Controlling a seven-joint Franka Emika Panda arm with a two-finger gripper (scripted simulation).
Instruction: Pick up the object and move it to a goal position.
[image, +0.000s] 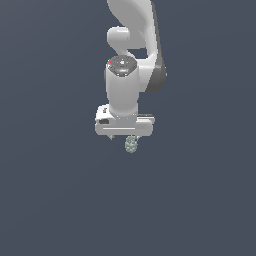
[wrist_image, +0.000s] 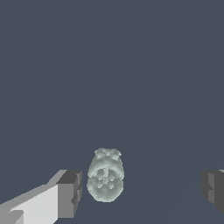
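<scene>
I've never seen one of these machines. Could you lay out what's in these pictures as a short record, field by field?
Machine: one white robot arm, reaching downward
Gripper: gripper open, its two fingers spread wide apart
Object: small pale grey-green bumpy lump
Object position: between the fingers, nearer one finger, a narrow gap showing between them
Grasp: not yet closed on the lump
Exterior view: lump peeks out just under the gripper
Surroundings: plain dark grey-blue surface
</scene>
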